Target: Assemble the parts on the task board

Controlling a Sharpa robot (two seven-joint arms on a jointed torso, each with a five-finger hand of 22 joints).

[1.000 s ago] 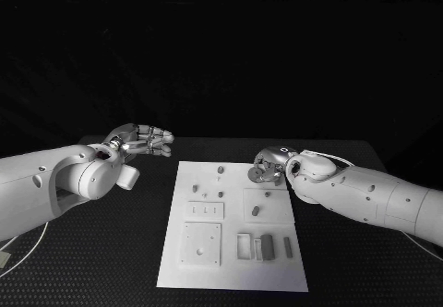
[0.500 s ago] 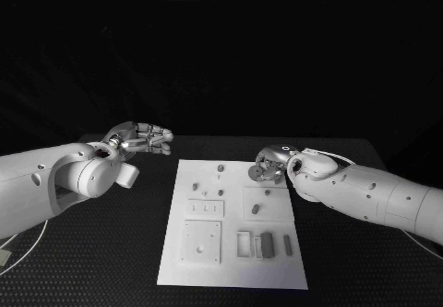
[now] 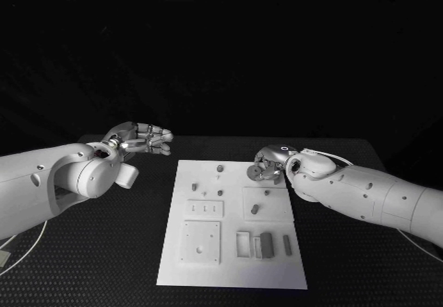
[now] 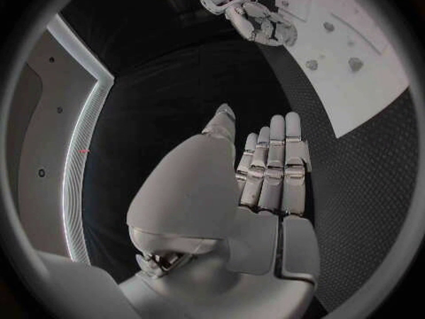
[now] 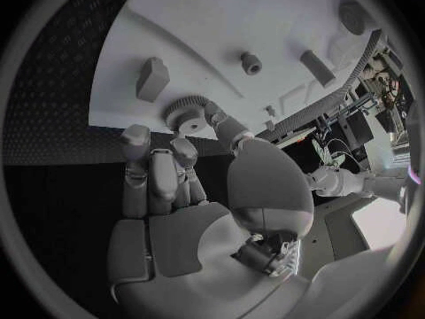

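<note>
Black table (image 3: 351, 256) w/ white task board (image 3: 233, 275) lying flat in the middle, long axis running away from the robot. Left arm (image 3: 46, 182) came in over the table left of the board, clear of it. Right arm (image 3: 369, 195) reached across the board's far right corner. Left hand (image 3: 140, 139) hovered off the board's far left corner, palm sideways, fingers (image 4: 270, 170) side by side and slightly curled, holding nothing. Right hand (image 3: 267, 166) sat low at the board's far right edge, pinching a small toothed gear (image 5: 184, 112) between thumb and fingertip, gear just above the board surface. Other grey parts sat on the board: upright peg (image 5: 152, 77) and round stud (image 5: 251, 63) near the gear, dark blocks (image 3: 265, 245) in the near right recesses.
</note>
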